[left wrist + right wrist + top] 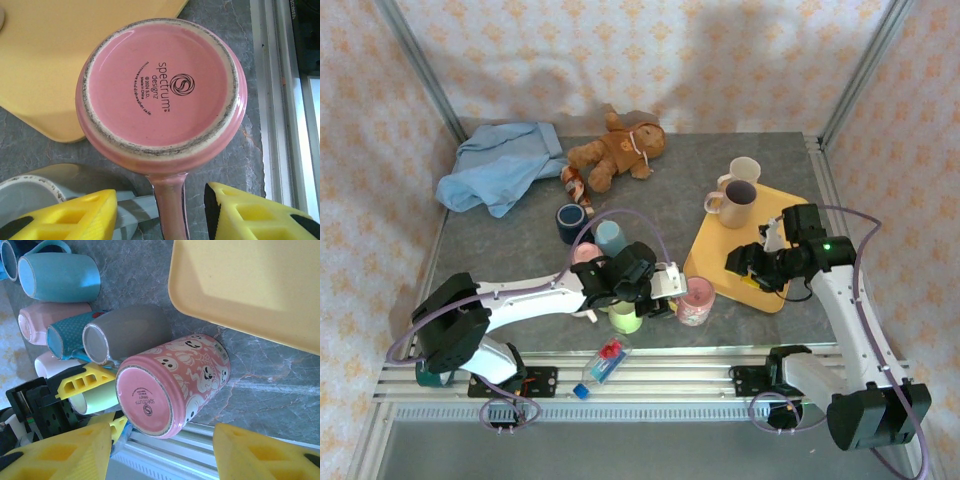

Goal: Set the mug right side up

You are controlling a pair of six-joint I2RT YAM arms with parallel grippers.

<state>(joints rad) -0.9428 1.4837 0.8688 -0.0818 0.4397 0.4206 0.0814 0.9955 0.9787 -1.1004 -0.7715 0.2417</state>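
The mug [696, 300] is pink with white ghosts and stands upside down on the grey table, just off the yellow tray's near left corner. Its base faces up in the left wrist view [161, 90], and its handle [170, 200] points toward my left gripper [161, 200]. That gripper is open, one yellow finger on each side of the handle with a gap on both sides. My right gripper [748, 263] hangs open above the tray's near edge, holding nothing. In the right wrist view the mug [175, 385] lies below and between the right gripper's [162, 427] fingers.
A yellow tray [760, 285] carries two upright mugs [735, 200]. Left of the pink mug lie several others, among them grey [130, 332], blue [60, 275] and pale green [625, 318]. A teddy bear [618, 152] and blue cloth [500, 165] lie at the back. A plastic bottle [605, 362] rests on the front rail.
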